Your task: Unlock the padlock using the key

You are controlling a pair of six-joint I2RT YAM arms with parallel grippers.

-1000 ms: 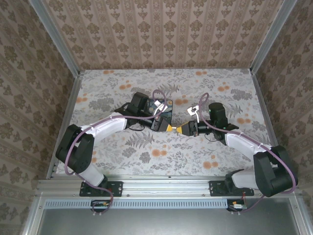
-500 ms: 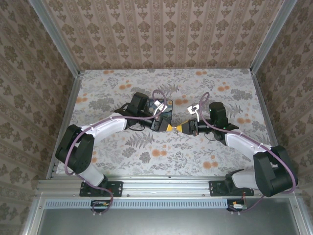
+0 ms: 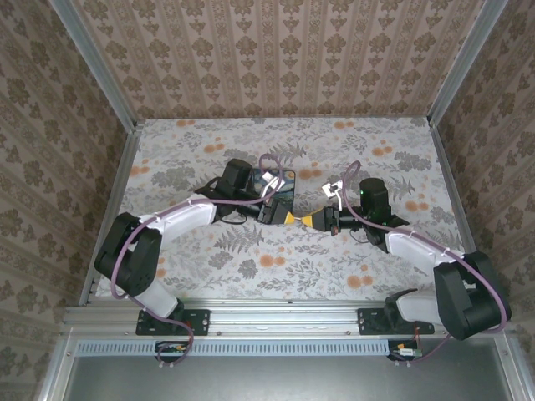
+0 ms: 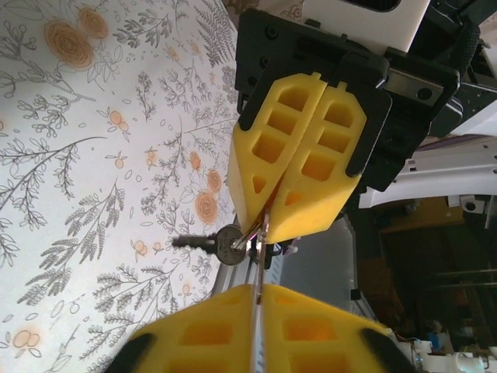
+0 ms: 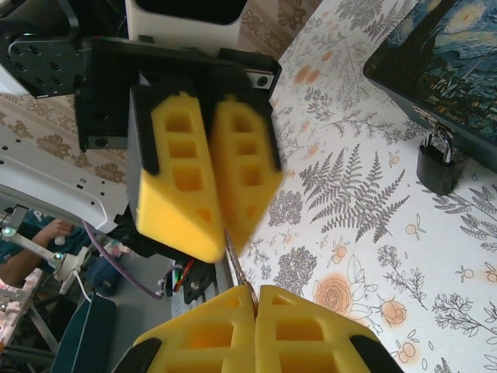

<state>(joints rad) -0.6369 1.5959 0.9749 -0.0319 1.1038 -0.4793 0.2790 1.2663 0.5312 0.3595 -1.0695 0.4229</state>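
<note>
The key (image 4: 231, 244) is airborne, the padlock (image 5: 437, 165) waits!
The left gripper (image 4: 256, 303) and right gripper (image 4: 268, 221) both pinch the key tip-to-tip; the padlock is hooked through the blue tin's clasp, shackle looking closed, insertion yet to come.

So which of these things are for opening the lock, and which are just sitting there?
For the job:
- the key, pinched between the left gripper and the right gripper
- the padlock, hooked through the blue tin's clasp

Just lying about:
- the blue tin, with the padlock on its clasp
</note>
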